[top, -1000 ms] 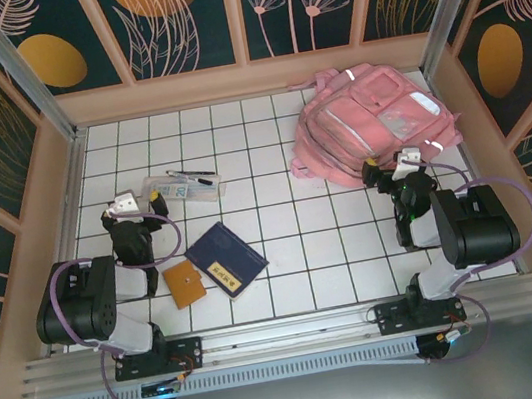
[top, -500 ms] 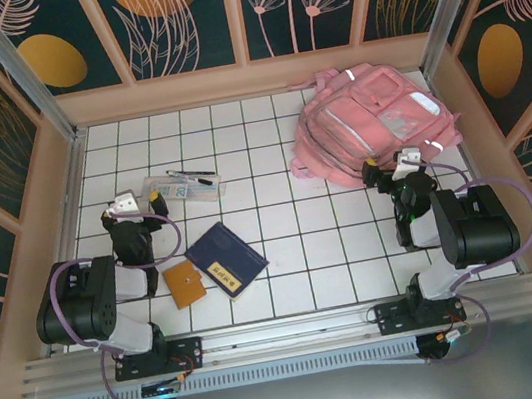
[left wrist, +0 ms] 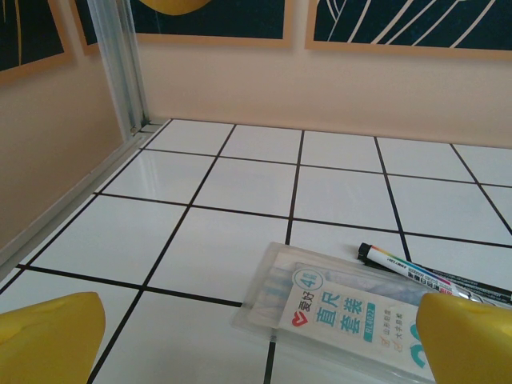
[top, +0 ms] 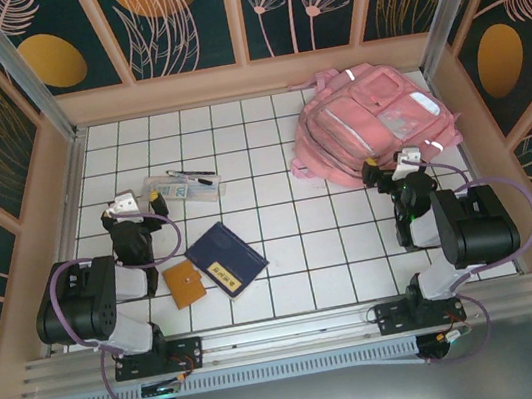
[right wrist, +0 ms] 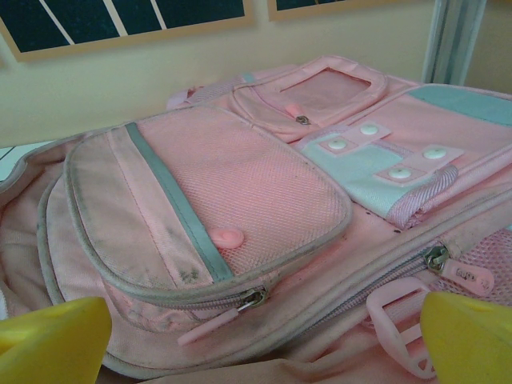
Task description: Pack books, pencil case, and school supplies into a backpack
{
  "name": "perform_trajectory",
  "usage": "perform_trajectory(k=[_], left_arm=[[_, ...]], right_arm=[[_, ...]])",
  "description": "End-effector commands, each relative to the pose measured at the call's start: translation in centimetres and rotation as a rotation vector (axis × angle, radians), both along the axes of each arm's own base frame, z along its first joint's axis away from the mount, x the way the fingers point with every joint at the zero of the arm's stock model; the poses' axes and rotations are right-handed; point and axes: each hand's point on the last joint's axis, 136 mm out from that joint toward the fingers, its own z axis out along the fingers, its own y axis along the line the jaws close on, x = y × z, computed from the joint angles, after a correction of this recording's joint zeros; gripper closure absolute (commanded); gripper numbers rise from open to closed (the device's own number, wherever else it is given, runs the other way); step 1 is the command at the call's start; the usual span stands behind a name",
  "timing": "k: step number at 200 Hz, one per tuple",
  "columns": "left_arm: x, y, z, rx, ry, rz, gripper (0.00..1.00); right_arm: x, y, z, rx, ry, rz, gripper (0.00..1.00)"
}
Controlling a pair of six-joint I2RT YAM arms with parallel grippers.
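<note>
The pink backpack (top: 371, 122) lies flat at the back right, its pockets zipped. My right gripper (top: 399, 167) is open at its near edge; in the right wrist view the yellow fingertips (right wrist: 53, 339) flank a front-pocket zipper of the backpack (right wrist: 240, 200), touching nothing. The clear pencil case (top: 181, 188) lies left of centre with a white marker and a dark pen lying on its back part. My left gripper (top: 132, 209) stands open just left of the pencil case (left wrist: 344, 308), beside a pen (left wrist: 432, 268). The navy book (top: 225, 256) and orange notebook (top: 184, 283) lie near the front.
A white tiled table (top: 278, 208) is boxed in by beige walls (top: 247, 79) on three sides, with metal posts (left wrist: 120, 72) in the back corners. The backpack's pink strap loop (right wrist: 396, 320) lies loose near the right fingers.
</note>
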Motion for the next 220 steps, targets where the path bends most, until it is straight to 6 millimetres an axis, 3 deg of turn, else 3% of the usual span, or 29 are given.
perform_trajectory(k=[1,27,52,64,94,120,152,168,182,202,220], left_arm=[[0.1,1.0,2.3,-0.007,-0.075,0.056,0.01],[0.4,2.7,4.1,-0.062,0.038,0.173,0.01],[-0.1,2.4,6.8,-0.137,0.139,0.175,0.01],[-1.0,2.2,8.1,-0.224,0.140,0.185,0.01],[-3.5,-0.6,9.6,-0.343,0.166,0.043,0.01],[-4.4,-5.9,9.0,-0.421,0.260,-0.251,0.01],[-5.9,-8.2,5.7,-0.528,0.427,-0.332,0.01],[-6.8,-8.9,4.7,-0.566,0.472,-0.358,0.01],[-7.4,-9.5,4.4,-0.589,0.501,-0.376,0.01],[-8.3,-9.8,3.7,-0.604,0.563,-0.379,0.01],[-9.0,-10.8,3.3,-0.619,0.624,-0.419,0.01]], right_arm=[[0.7,-0.3,1.8,0.006,-0.056,-0.017,0.01],[1.7,-1.4,4.7,0.047,0.025,-0.089,0.01],[1.9,-1.9,8.8,0.167,0.004,-0.137,0.01],[1.6,-1.4,9.8,0.269,0.004,-0.114,0.01],[0.9,3.4,10.9,0.497,0.094,0.141,0.02],[1.3,7.9,8.0,0.354,0.300,0.190,0.18],[2.2,13.8,3.6,0.106,0.527,0.289,0.23],[3.7,14.9,1.5,0.026,0.606,0.317,0.27],[5.4,14.5,0.0,-0.034,0.651,0.285,0.27],[7.9,14.2,-1.2,-0.075,0.698,0.257,0.27],[8.7,15.2,-2.6,-0.089,0.752,0.302,0.33]])
